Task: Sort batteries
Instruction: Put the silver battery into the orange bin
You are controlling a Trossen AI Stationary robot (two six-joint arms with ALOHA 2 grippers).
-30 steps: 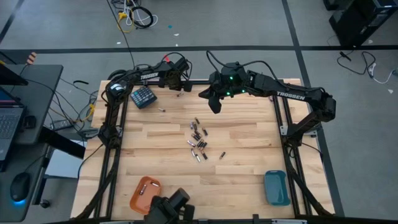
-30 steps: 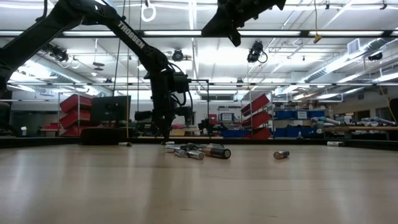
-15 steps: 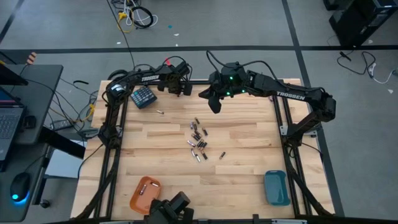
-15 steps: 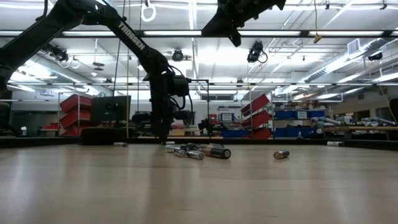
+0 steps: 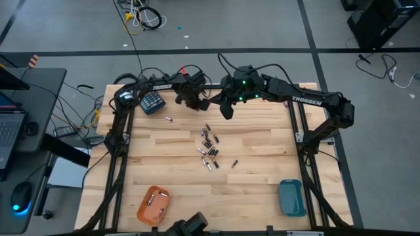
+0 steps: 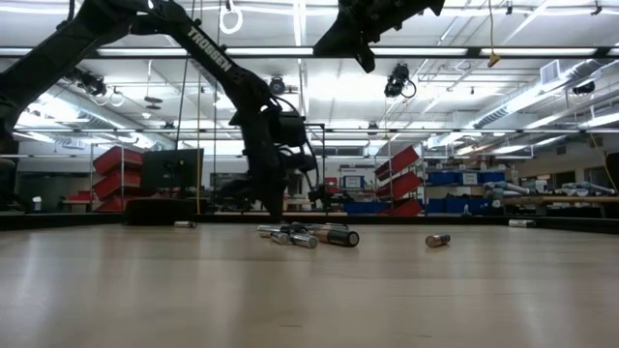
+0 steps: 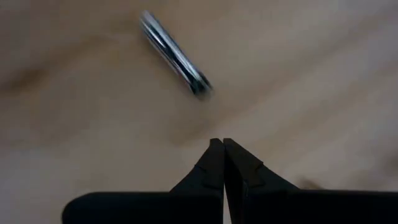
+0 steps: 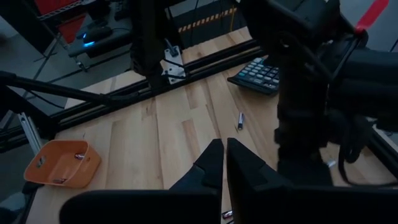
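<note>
Left pincer (image 5: 199, 103) hangs low over the far side of the table (image 5: 262, 190), fingers pressed together, holding nothing; right pincer (image 5: 227, 113) waits raised just beside it, also pressed together and empty; batteries (image 5: 209, 149) sit clustered mid-table, one stray (image 7: 176, 55) just ahead of the left pincer; risks: arms clash since they're so near; closed tips may knock the stray rolling.

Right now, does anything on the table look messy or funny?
Yes. The batteries lie scattered mid-table, one stray battery apart near the keypad block. The orange tray holds a few; the blue tray looks empty.
</note>
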